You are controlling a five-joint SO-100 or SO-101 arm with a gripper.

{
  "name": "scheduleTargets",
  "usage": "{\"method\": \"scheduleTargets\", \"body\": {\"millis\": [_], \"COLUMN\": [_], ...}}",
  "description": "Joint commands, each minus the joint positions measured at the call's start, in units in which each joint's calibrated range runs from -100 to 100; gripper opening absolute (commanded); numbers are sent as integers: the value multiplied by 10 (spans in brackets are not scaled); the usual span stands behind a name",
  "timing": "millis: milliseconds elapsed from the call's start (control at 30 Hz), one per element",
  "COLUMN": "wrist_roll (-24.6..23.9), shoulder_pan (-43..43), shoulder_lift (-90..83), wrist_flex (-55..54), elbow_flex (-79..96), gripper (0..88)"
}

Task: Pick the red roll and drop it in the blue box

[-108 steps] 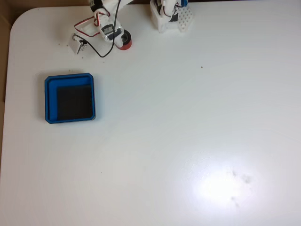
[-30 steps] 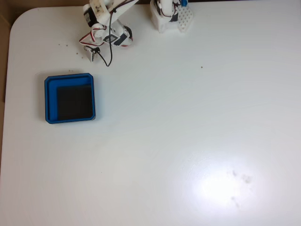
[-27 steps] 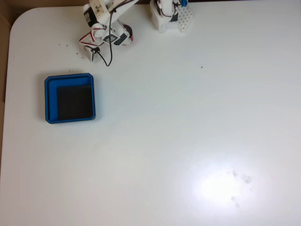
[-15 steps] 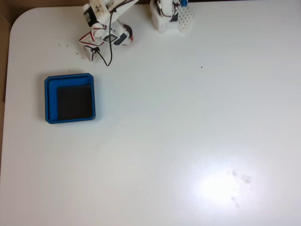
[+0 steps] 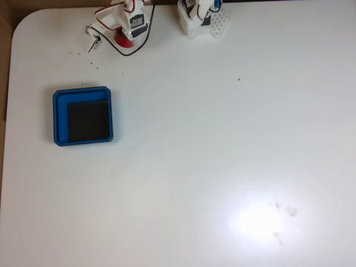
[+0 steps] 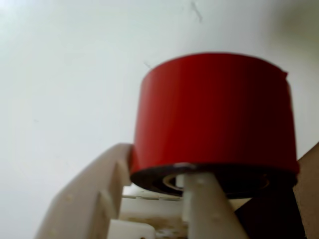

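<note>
The pincer [image 6: 164,189] is clenched on the roll [image 6: 214,119]: in the wrist view one pale finger [image 6: 94,194] presses against the roll's left side, and a second pale finger [image 6: 207,209] rises in front of its dark ring face, reaching into the hollow core. The roll's red side fills the space just above the fingers, with the white tabletop [image 6: 65,74] behind it. In the fixed view the pincer [image 5: 123,38] sits at the top edge of the tabletop [image 5: 222,167], under the white arm with its red and black wires, and a patch of the roll [image 5: 123,39] shows red right at it. Whether the roll is lifted off the tabletop or resting on it cannot be told. The box [image 5: 83,116] lies well apart from the pincer, lower in the picture and a little to the left, with its black floor bare. To the right of the pincer, near it at the same edge, stands the arm's white base [image 5: 203,19].
</note>
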Motion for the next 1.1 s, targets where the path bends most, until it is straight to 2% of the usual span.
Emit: {"method": "scheduleTargets", "body": {"millis": [0, 267, 567, 800, 1067], "wrist_roll": [3, -3, -3, -3, -3], "shoulder_pan": [-1, -46, -157, -195, -196], "shoulder_lift": [-31, 38, 211, 362, 494], "wrist_flex": [-8, -8, -8, -12, -201], "elbow_flex": [-52, -236, -439, -557, -606], "gripper": [6, 6, 6, 6, 6]}}
